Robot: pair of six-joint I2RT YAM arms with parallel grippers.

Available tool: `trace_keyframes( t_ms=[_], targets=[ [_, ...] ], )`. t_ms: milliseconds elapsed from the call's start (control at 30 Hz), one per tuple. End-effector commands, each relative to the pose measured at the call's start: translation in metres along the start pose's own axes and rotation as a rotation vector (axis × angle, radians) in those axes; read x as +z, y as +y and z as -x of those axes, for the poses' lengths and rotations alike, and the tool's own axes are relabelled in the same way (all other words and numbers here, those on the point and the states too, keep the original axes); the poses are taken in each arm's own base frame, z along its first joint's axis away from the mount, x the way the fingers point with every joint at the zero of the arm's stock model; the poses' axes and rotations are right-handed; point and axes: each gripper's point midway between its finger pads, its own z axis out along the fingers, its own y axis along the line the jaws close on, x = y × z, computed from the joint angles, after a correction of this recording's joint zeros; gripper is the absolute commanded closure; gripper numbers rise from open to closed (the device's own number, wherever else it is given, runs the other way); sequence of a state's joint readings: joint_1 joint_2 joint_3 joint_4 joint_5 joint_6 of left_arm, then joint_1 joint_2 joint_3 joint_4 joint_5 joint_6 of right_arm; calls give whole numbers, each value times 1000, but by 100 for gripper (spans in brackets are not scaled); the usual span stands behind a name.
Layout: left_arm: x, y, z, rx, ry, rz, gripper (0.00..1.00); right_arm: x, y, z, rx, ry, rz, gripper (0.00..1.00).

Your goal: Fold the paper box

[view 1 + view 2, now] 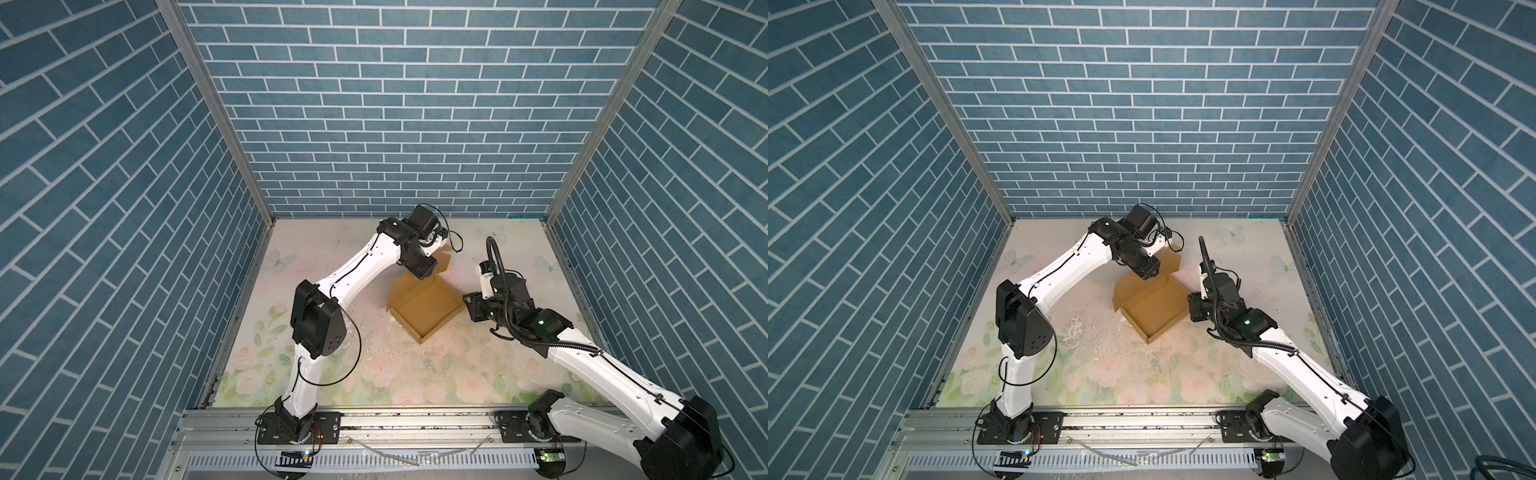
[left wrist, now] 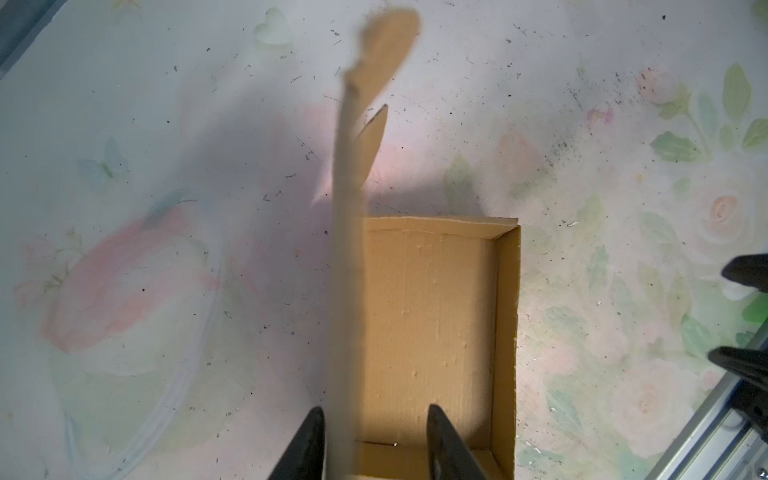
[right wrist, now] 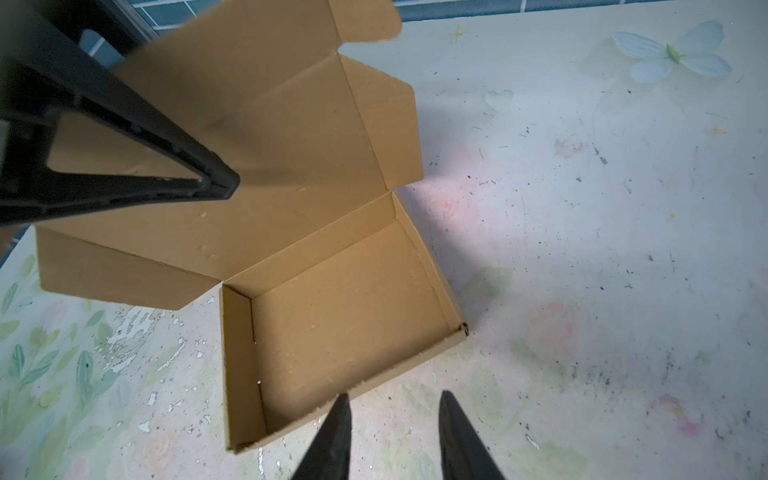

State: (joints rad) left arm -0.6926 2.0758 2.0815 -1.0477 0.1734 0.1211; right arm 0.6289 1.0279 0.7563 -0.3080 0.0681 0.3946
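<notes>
Since the paper box [image 1: 428,309] reads as light, stiff corrugated card that gives only at creases, its raised lid [image 2: 345,249] is straddled by the left gripper [image 2: 374,411], jaws narrowly apart, not clamped. Tray [image 3: 345,324] is seen just ahead of the right gripper [image 3: 394,397], jaws part-open, empty. Lid's free edge is judged best pinched; tray may slide unless braced.

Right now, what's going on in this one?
Two robot arms are folding a paper box on the table. Its tray is already formed with the walls up, and the lid stands raised. The left claw straddles the lid's edge, jaws apart and not clamped. The right claw hovers open just outside the tray, holding nothing.
</notes>
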Motion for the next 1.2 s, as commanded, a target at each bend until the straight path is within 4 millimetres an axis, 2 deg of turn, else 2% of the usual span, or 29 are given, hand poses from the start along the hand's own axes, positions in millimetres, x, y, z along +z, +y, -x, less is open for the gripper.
trace_keyframes(
  t_ms=[0,300,533,833,1167],
  targets=[
    [-5,6,-6,26,33,24,66,-3,-10,-10,-12,14,-36,64],
    [-15,6,-8,71,35,36,81,-4,-14,-7,0,-5,-46,64],
    [-22,5,-1,117,8,31,88,-7,-16,-4,8,-17,-57,64],
    [-34,-7,6,206,-33,-24,96,-16,-23,-2,16,-33,-92,64],
    [-37,-25,4,341,-35,-124,98,-19,-28,1,40,-43,-111,64]
  ],
)
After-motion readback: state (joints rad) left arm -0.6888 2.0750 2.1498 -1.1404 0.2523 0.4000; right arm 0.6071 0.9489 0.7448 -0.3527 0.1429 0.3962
